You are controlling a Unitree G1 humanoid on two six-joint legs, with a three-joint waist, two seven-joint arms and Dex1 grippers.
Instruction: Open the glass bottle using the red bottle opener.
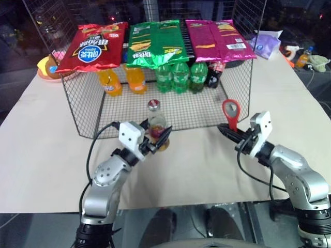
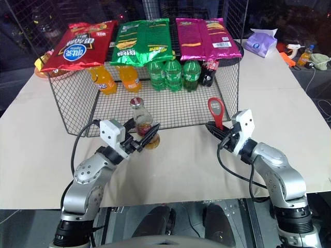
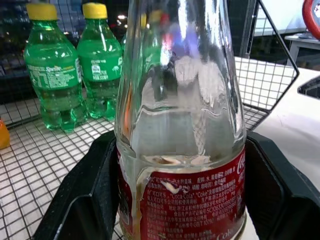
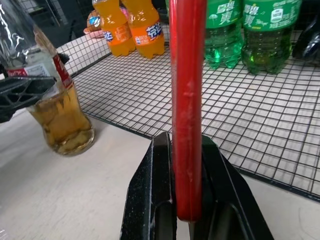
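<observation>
The bottle [image 1: 156,125] stands upright on the bench [image 1: 46,155], just in front of the wire rack [image 1: 170,111], with its crown cap [image 1: 153,105] on. The left end effector [image 1: 158,137] has its fingers open around the bottle's label band, not pinching it.

To the right of the bottle and well apart from it, the right end effector [image 1: 226,129] is pressed together on the handle of the red opener [image 1: 231,113], which points upward with its ring head on top.

The opener is in hand, so the step under way looks like bringing the opener to the cap. The next move calls for carrying the opener leftward to the bottle, tipping the ring head over the cap so its lip hooks under the cap's edge, then levering while the left end effector keeps the bottle steady.
</observation>
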